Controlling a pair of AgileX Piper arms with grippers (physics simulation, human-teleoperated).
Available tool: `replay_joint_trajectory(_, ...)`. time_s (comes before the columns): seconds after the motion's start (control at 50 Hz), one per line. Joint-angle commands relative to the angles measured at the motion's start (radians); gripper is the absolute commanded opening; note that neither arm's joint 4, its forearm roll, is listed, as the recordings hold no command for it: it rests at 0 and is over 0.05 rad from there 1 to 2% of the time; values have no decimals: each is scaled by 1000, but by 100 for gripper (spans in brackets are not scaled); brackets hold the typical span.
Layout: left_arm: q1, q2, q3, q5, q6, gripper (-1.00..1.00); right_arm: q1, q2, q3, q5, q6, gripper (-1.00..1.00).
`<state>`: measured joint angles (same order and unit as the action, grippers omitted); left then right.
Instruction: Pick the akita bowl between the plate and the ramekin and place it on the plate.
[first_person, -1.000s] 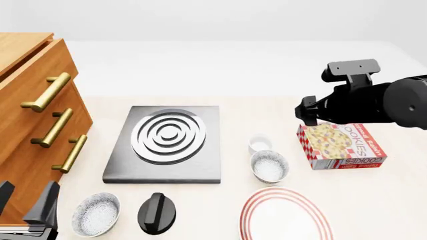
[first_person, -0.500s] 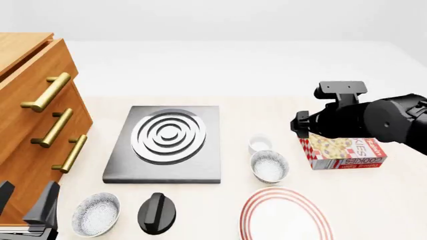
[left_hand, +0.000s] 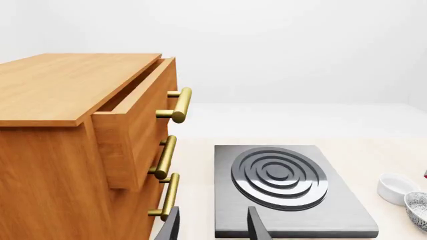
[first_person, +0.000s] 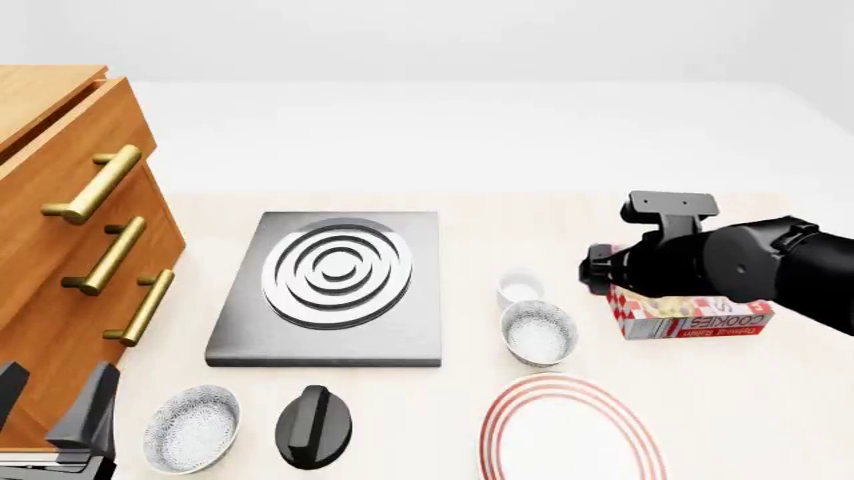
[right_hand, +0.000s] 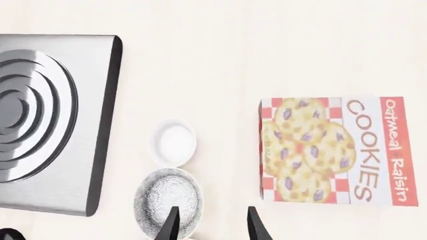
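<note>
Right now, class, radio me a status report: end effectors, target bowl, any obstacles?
Right end effector open, empty, above the akita bowl. Left end effector open, idle near the drawers. Bowl untouched between ramekin and plate. Cookie box close beside.

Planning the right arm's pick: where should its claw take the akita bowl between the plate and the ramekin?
Probably the akita bowl by its rim on the cookie box side, from above: it sits upright and open, with the ramekin and plate close at its other sides.
</note>
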<state>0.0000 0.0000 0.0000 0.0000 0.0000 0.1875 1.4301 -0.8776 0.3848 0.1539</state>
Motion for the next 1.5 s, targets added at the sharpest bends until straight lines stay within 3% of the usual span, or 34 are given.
replay_joint_trajectory(0.02, 0, 0, 0, 0, 0, 100, 2, 38, 31, -38, 14, 100)
replay_joint_trajectory(0.24, 0, 0, 0, 0, 0, 100, -10, 28, 79, -63, -1, 100)
replay_joint_trajectory(0.7, 0, 0, 0, 0, 0, 100, 67, 148, 124, -176, 27, 100)
replay_joint_trajectory(1.5, 0, 0, 0, 0, 0, 100, 63, 189, 147, -226, 28, 100)
